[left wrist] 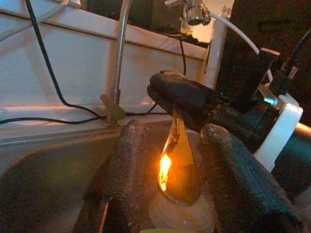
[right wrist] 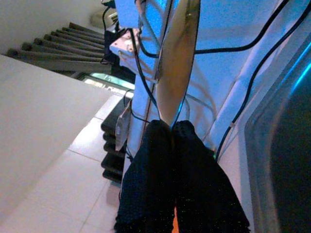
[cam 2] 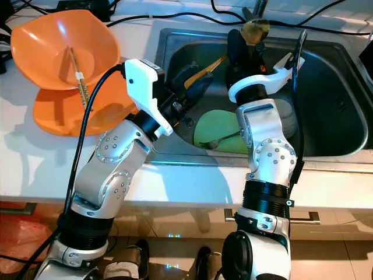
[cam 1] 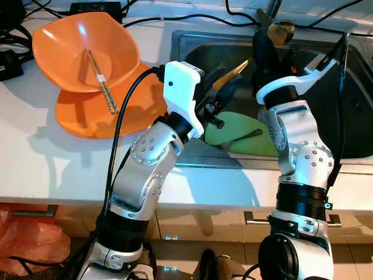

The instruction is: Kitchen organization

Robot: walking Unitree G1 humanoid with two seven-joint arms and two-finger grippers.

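Observation:
My right gripper (cam 1: 265, 42) is shut on a yellow-brown spoon (cam 1: 284, 32) above the back of the sink (cam 1: 192, 44). The spoon's bowl (right wrist: 177, 63) sticks up past the closed fingertips, and its handle (cam 1: 234, 72) slants down towards my left arm. My left gripper (left wrist: 174, 130) is open over the sink, with one finger (left wrist: 127, 165) on each side of the handle and neither touching it. In the left wrist view the right gripper's black fingers clamp the spoon (left wrist: 176, 167) just beyond mine.
A green plate (cam 1: 239, 129) with a small metal spoon (cam 1: 249, 135) lies in the sink's front, and pale dishes (left wrist: 181, 218) sit below the grippers. An orange bowl (cam 1: 70, 46) with chopsticks (cam 1: 100, 79) and a flat orange plate stand on the white counter at left. Black cables (cam 1: 198, 17) run along the back edge, near the tap (left wrist: 119, 63).

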